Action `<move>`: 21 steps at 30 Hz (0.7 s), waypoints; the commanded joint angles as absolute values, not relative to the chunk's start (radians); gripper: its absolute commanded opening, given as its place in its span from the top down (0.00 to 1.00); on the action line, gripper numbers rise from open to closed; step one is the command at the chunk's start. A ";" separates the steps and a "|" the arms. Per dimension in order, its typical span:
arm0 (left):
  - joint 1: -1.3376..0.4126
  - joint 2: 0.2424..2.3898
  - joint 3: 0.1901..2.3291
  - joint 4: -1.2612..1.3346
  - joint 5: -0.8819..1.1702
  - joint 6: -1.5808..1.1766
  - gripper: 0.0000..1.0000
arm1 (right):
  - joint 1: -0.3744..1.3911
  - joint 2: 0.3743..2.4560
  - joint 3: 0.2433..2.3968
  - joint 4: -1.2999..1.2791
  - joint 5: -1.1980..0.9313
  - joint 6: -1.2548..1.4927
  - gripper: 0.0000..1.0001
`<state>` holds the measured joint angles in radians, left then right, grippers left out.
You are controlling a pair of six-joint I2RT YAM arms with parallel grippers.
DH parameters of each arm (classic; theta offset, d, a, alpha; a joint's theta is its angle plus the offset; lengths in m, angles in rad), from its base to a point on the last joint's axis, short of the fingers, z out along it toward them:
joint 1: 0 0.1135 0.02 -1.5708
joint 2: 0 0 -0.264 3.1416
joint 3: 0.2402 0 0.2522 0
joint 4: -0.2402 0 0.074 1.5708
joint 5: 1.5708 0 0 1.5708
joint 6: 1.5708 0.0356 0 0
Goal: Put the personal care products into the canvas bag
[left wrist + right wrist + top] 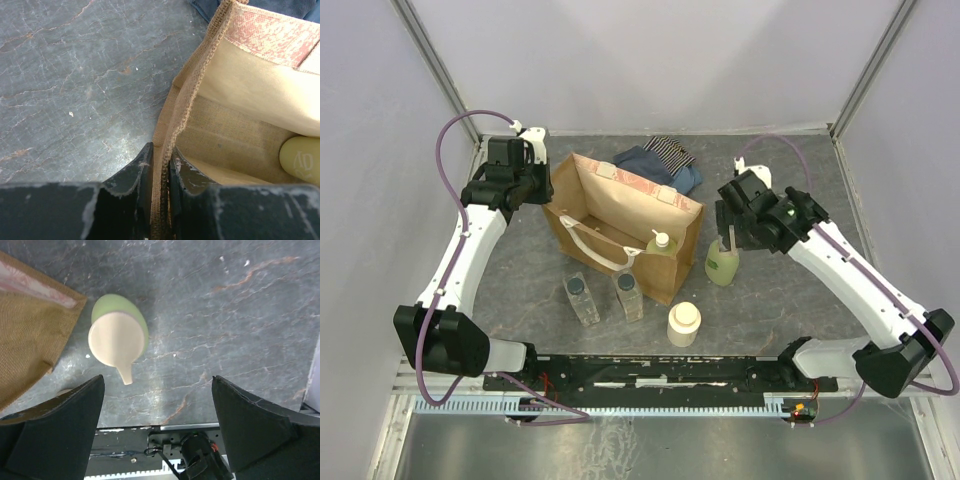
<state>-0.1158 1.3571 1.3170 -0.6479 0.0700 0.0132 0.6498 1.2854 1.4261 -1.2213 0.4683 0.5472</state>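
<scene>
Loading step: left gripper [161, 162] pinches canvas bag [186, 100] rim, holding it open; right gripper [157, 387] spread wide above green pump bottle [118, 337] just right of bag. Next move needs descent, centred squeeze on bottle.

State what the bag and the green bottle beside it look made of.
Canvas bag: coarse woven fabric, likely jute or canvas, matte; the weave and rough stitched rim show. Green bottle: probably smooth plastic with a slight sheen, pale green body under a cream pump top.

Pump bottle [661, 243] inside canvas bag [682, 255], second pump bottle [723, 265] just right, jar [684, 323] in front.
</scene>
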 commanded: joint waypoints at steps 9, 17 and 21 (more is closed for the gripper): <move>-0.117 1.325 1.325 -0.614 0.049 0.021 0.83 | 0.646 1.342 1.354 -1.056 0.362 0.510 0.04; -0.118 1.325 1.333 -0.627 0.036 0.027 0.83 | 0.595 1.420 1.329 -0.956 0.325 0.474 0.07; -0.118 1.325 1.337 -0.631 0.031 0.028 0.83 | 0.575 1.428 1.332 -0.945 0.314 0.445 0.12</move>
